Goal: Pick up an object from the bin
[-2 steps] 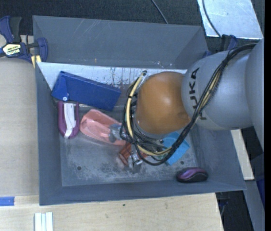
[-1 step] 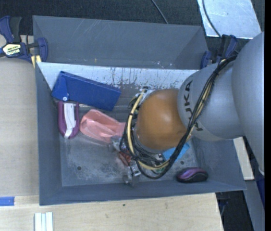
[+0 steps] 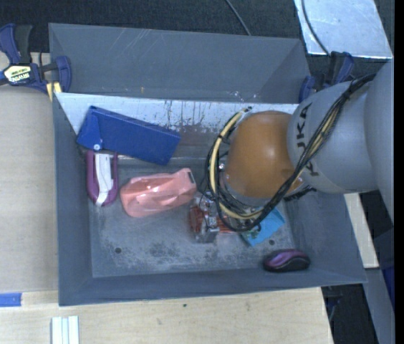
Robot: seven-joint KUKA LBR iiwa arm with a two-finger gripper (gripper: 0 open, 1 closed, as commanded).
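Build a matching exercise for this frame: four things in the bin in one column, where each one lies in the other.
Things:
1. blue box
2. pink object
3. purple and white object
4. dark purple oval thing

Places in the bin:
A. near the front right corner
B. along the left wall
C. middle of the floor
D. back left corner

Pairs: 1-D; 2-C; 3-B; 4-A
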